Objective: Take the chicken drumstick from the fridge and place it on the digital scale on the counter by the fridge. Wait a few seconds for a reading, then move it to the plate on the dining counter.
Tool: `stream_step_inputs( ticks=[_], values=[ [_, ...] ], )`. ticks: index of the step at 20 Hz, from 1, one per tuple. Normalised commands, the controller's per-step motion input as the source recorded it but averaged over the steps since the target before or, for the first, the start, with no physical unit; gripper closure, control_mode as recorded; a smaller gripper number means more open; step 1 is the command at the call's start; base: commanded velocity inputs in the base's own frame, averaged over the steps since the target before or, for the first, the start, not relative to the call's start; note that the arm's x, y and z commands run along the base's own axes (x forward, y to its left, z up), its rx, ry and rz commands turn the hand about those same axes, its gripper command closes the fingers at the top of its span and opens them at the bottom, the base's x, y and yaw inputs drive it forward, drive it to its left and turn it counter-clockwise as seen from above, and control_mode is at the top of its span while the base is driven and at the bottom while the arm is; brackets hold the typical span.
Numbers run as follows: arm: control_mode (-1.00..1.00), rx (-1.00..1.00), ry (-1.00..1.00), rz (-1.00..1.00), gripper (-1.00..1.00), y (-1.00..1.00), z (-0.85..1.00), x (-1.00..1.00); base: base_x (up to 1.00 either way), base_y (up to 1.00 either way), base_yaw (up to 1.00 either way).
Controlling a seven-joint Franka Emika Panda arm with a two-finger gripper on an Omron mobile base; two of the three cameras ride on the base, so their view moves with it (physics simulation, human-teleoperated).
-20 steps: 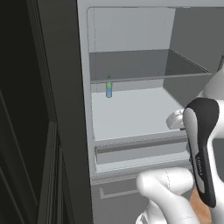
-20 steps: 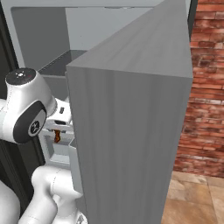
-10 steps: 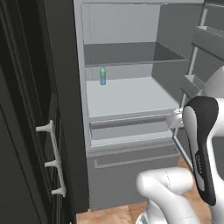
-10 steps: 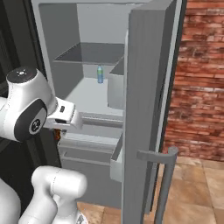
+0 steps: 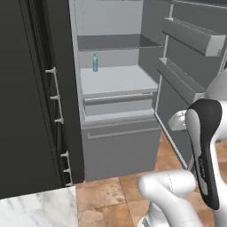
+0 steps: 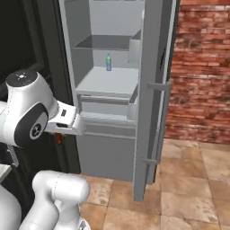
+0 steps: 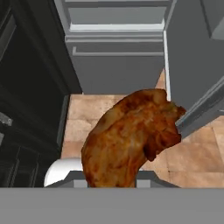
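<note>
The reddish-brown chicken drumstick (image 7: 131, 140) looms large in the hand view, held just in front of the camera over the tiled floor. From the right base view it is a small red-brown bit (image 6: 58, 139) under the white hand, with my gripper (image 6: 60, 134) shut on it, low and in front of the dark cabinet left of the fridge. The grey fridge (image 5: 115, 82) stands open with its door (image 6: 152, 90) swung to the right. The digital scale, the plate and the dining counter are out of view.
A small blue-green bottle (image 5: 95, 62) stands at the back of the fridge's middle shelf. Door bins (image 5: 190, 37) jut from the open door on the right. A marble top corner (image 5: 40, 208) shows at the lower left. Dark cabinets (image 5: 26, 88) flank the fridge's left side; a brick wall (image 6: 202, 67) its right.
Both base views have pulled back from the fridge, so more of it and the floor shows: the base has driven backwards. The drumstick stays in the gripper.
</note>
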Motion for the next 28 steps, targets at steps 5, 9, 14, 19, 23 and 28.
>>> stream_step_inputs(
  ticks=[5, 9, 14, 19, 23, 28],
  values=[
    [1.00, 0.00, 0.00, 0.00, 1.00, 0.00, 0.00, 0.00, -0.67, 0.00, -0.20],
    [1.00, 0.00, 0.00, 0.00, 1.00, 0.00, 0.00, 0.00, -0.24, -0.14, -0.39],
    [1.00, 0.00, 0.00, 0.00, 1.00, 0.00, 0.00, 0.00, 0.00, -0.33, -0.60],
    [1.00, 0.00, 0.00, 0.00, 1.00, 0.00, 0.00, 0.00, 0.03, -0.32, -0.73],
    [1.00, 0.00, 0.00, 0.00, 1.00, 0.00, 0.00, 0.00, 0.18, -0.01, -0.88],
    [1.00, 0.00, 0.00, 0.00, 1.00, 0.00, 0.00, 0.00, 0.11, 0.00, -0.91]
  ],
)
